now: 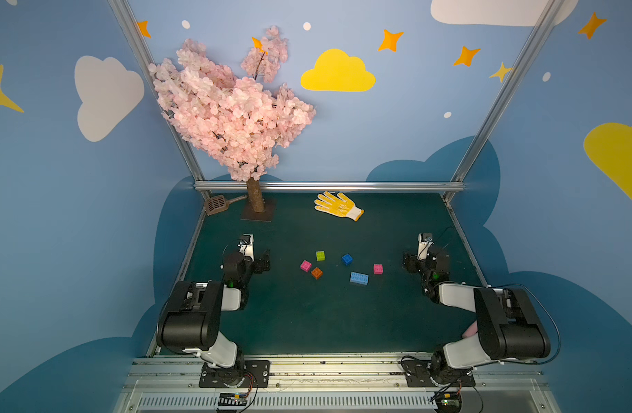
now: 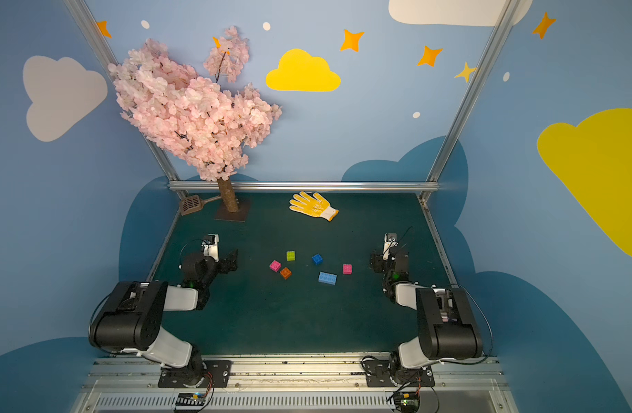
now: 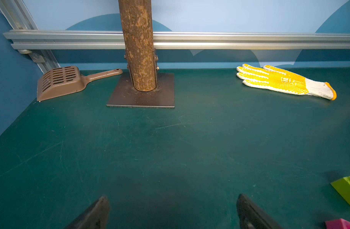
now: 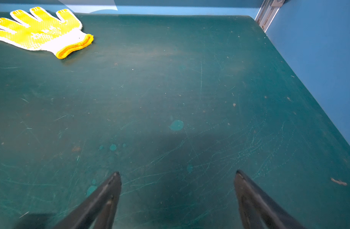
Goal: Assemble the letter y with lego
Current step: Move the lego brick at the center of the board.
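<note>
Dark green scuffed worktop (image 1: 325,321) fills the lower middle of both top views. It looks slick, so a brick pushed sideways prob. skates instead of seating. Pink-blossom artificial tree w/ brown trunk (image 1: 228,107) stands upper left, and its canopy overhangs that side, so a high swing of the arm there could snag petals.

Left pincer (image 3: 172,196) sits mid-left and right pincer (image 4: 177,171) mid-right in both top views. Both are spread wide w/ nothing btwn the jaws.

Yellow-dotted white knit glove (image 1: 337,205) lies upper centre and brown slotted plastic scoop (image 1: 217,204) by the trunk base. Both are well apart from the work, so low risk.

The lego lies centre frame btwn the pincers: six loose bricks, none joined, so the letter y isn't begun.
- Long light blue studded brick (image 1: 359,278) lies askew, so a grab across its length may twist it.
- Dark blue square brick (image 1: 347,259) and lime green square brick (image 1: 320,255) each sit alone.
- Pink square brick at centre-left (image 1: 305,265) and orange square brick (image 1: 316,273) are near each other, so wide jaws coming down on one could knock the other.
- Second pink square brick (image 1: 378,269) lies nearest the right pincer.

Main worry: studs misaligned at press-down, so the joint pops or the bricks scatter.
</note>
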Robot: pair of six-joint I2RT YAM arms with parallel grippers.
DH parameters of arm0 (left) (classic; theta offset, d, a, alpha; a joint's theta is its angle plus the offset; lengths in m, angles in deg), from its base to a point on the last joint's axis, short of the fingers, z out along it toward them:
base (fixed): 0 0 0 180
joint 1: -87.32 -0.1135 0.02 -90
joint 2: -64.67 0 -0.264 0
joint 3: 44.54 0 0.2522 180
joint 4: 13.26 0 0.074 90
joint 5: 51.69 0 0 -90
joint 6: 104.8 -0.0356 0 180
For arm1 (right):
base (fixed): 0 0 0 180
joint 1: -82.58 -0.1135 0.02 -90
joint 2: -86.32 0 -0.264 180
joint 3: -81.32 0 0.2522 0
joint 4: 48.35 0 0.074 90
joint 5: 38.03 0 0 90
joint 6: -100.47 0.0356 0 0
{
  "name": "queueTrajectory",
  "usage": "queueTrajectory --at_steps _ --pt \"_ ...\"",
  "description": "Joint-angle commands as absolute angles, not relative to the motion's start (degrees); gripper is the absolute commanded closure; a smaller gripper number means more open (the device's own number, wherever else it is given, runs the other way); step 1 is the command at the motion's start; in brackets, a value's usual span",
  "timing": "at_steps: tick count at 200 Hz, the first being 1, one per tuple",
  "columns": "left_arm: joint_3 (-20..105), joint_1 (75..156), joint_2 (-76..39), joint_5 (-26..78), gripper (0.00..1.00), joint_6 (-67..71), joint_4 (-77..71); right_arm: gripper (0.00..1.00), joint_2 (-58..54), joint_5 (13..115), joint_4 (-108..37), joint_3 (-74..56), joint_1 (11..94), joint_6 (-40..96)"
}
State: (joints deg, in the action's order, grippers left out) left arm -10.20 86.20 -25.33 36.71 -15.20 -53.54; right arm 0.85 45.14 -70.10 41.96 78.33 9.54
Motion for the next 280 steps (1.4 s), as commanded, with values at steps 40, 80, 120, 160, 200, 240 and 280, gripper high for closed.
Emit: queueTrajectory --at_steps 40,80,120,160,200,240,280 --pt "-9.48 85.92 -25.52 37.43 0.00 -14.51 -52.59 0.12 1.77 45.47 -69.56 40.96 78.46 9.24" --pt "-10.13 86.53 -25.54 43.97 0.00 -12.82 -53.96 0.15 2.91 44.08 -66.73 39.83 78.39 9.84" --pt "-10.53 86.82 -25.11 44.40 0.00 -13.35 -54.78 0.16 6.02 44.15 -60.63 36.74 77.74 8.45" --pt "-4.32 91.14 -12.60 54.92 0.00 -14.43 -34.44 0.19 9.73 38.86 -42.99 26.41 74.23 10.98" --pt "9.99 93.93 -5.90 51.98 0.00 -8.71 -10.53 0.24 6.56 39.36 -27.74 13.60 68.97 15.67" --pt "29.81 97.31 -13.74 46.88 0.00 -8.45 17.51 0.36 -0.48 51.08 -15.09 2.47 64.23 16.85" --pt "45.14 99.71 -25.15 40.01 0.00 -7.55 37.06 0.39 -6.22 59.83 -7.85 -3.26 59.01 13.76"
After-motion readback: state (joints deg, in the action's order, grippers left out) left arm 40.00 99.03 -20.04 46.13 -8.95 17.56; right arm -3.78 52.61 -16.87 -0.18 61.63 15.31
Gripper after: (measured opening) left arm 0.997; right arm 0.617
